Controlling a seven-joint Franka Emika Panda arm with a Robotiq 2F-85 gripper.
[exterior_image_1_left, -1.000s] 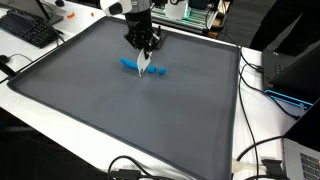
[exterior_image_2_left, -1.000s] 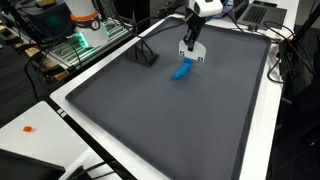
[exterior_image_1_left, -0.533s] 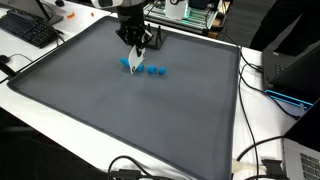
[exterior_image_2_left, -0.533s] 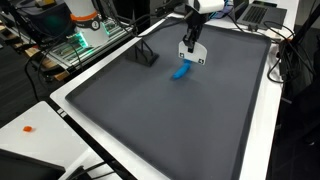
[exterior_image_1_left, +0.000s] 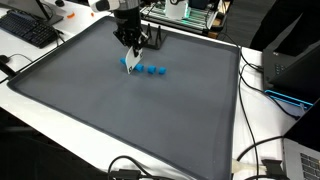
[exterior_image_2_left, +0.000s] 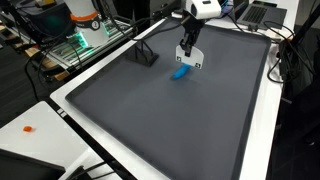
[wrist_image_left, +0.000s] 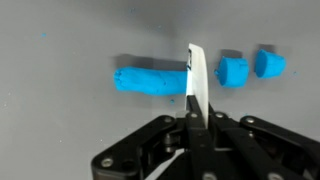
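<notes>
My gripper (exterior_image_1_left: 132, 52) is shut on a thin white blade (wrist_image_left: 196, 82) that stands upright, edge down. In the wrist view the blade sits across the right end of a blue clay roll (wrist_image_left: 150, 80). Two small cut blue pieces (wrist_image_left: 233, 72) (wrist_image_left: 268, 64) lie just right of it. The fingers (wrist_image_left: 193, 115) clamp the blade from both sides. In both exterior views the gripper (exterior_image_2_left: 187, 58) hovers low over the blue clay (exterior_image_2_left: 181, 72) on the dark grey mat (exterior_image_1_left: 120, 110). The cut pieces (exterior_image_1_left: 153, 70) lie in a row beside the gripper.
A white table border surrounds the mat (exterior_image_2_left: 160, 120). A keyboard (exterior_image_1_left: 28, 30) lies at one corner. Cables (exterior_image_1_left: 262, 150) and a laptop (exterior_image_1_left: 290, 70) sit along one side. A small black stand (exterior_image_2_left: 146, 55) rests on the mat near the clay.
My gripper with the blade has shifted left along the blue roll. More of the cut pieces now show to its right.
</notes>
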